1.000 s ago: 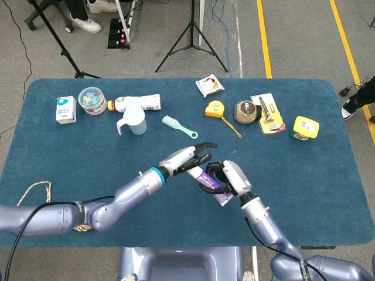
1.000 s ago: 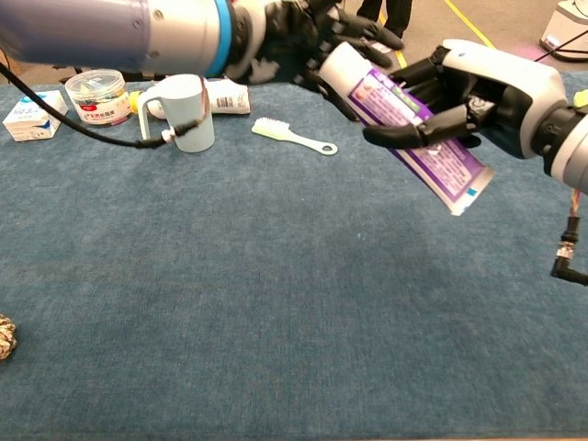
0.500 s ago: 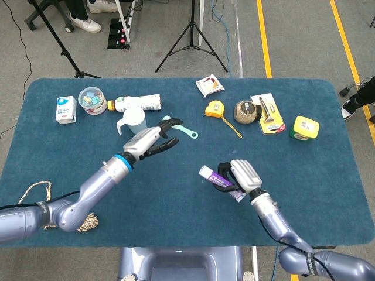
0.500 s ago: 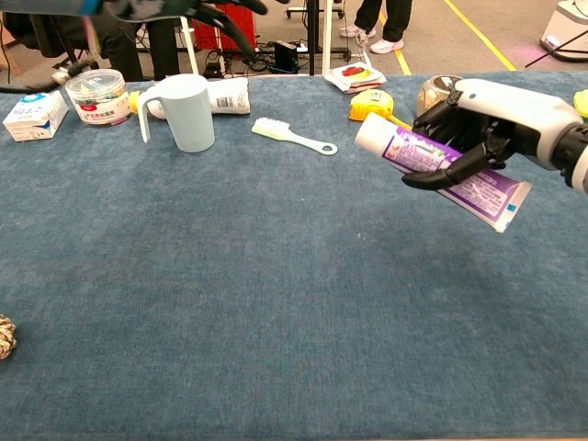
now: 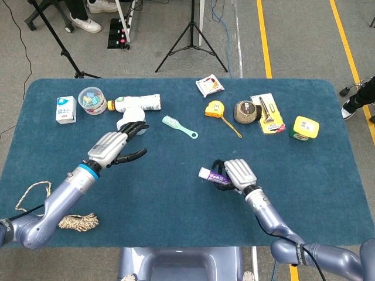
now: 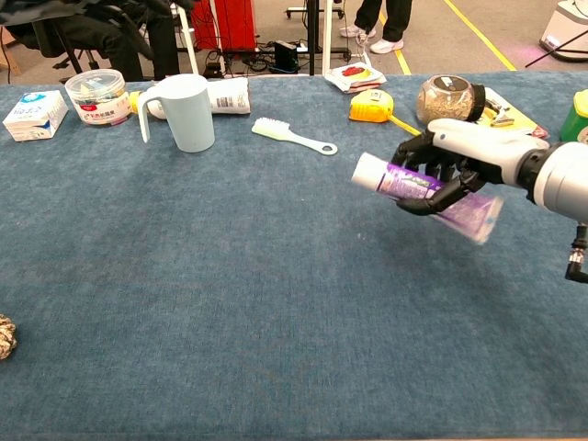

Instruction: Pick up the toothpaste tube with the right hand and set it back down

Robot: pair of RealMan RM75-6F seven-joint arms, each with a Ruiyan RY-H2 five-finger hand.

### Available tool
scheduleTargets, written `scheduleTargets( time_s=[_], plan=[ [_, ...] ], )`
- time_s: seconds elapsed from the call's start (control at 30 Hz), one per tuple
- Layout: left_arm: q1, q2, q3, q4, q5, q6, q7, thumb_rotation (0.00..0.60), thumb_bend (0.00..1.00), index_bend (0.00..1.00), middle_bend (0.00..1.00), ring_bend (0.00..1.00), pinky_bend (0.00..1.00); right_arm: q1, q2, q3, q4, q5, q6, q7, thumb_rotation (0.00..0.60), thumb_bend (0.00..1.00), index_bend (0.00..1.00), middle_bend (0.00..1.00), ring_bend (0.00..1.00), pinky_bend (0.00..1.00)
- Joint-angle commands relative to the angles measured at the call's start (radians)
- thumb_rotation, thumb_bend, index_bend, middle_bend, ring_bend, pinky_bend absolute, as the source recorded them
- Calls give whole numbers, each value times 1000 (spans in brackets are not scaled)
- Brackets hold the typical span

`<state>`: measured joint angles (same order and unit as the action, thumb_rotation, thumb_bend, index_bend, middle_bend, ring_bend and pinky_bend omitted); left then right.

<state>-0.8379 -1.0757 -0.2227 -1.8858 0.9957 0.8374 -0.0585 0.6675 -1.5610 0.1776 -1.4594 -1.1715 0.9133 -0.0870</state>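
Toothpaste tube (image 6: 418, 186) is purple and white, lying roughly level, cap end toward the robot's left, held in the right hand (image 6: 459, 158) with the fingers (image 6: 424, 204) wrapped around its middle. It sits over the front-centre of the worktop (image 5: 176, 193); chest view shows it above the blue cloth, can't tell if the tail end touches. In the head view the tube (image 5: 212, 175) pokes out left of the right hand (image 5: 237, 174). Left hand (image 5: 112, 146) is well apart to the left, fingers spread, holding nothing, just in front of the light blue mug (image 6: 181, 111). Behind the mug: a white bottle (image 5: 139, 103) on its side, a clear round tub (image 5: 91, 99) and a small white carton (image 5: 66, 109). Mint green brush (image 6: 292, 136) lies between mug and yellow tape measure (image 5: 215, 108). Further right: a round jar (image 6: 445, 97), a yellow carded pack (image 5: 268, 113), a yellow-lidded container (image 5: 304, 127). White snack packet (image 5: 210, 85) at the back edge. Coiled rope (image 5: 64, 219) near the front left corner.
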Motion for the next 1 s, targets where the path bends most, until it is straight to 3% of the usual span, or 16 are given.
scheduleTargets(
  time_s=[0.03,0.13,0.3,0.37,0.5,0.57,0.63,0.77,0.83,1.0],
  plan=[
    [29,17,21,2,30,16,-6,0,91,66,67,0,233,13,1,-5,6,37,-26,-40,244,438,30,180,290,273],
    [59,30,43,15,54,18,-20,0,91,66,67,0,233,19,16,-9,-14,67,-36,-85,184,432,0,105,228,236],
    [86,41,52,22,94,33,-40,0,91,66,68,0,233,12,37,-7,-48,84,-9,-120,198,431,0,101,232,240],
    [105,45,57,25,107,56,-39,0,91,67,69,0,233,-1,55,-2,-67,75,20,-112,215,432,22,140,272,274],
    [164,70,100,28,116,129,33,0,93,97,93,33,233,-73,112,26,-108,24,149,-12,221,432,176,294,396,390],
    [202,67,115,14,106,197,85,29,96,131,113,66,236,-113,140,30,-112,-24,211,65,221,431,258,348,446,441],
    [234,62,125,11,95,249,118,126,99,202,146,107,253,-141,146,35,-93,-59,264,116,221,431,352,412,511,512],
    [297,58,151,16,82,332,171,239,101,274,194,151,272,-191,150,37,-45,-108,352,199,261,432,487,535,622,629],
    [324,59,161,24,83,365,186,266,101,307,205,158,273,-211,157,30,-24,-115,378,198,331,432,550,599,680,677],
    [402,60,198,54,104,432,204,271,101,315,225,167,273,-263,182,14,0,-100,417,155,405,432,599,642,717,697]
  ],
)
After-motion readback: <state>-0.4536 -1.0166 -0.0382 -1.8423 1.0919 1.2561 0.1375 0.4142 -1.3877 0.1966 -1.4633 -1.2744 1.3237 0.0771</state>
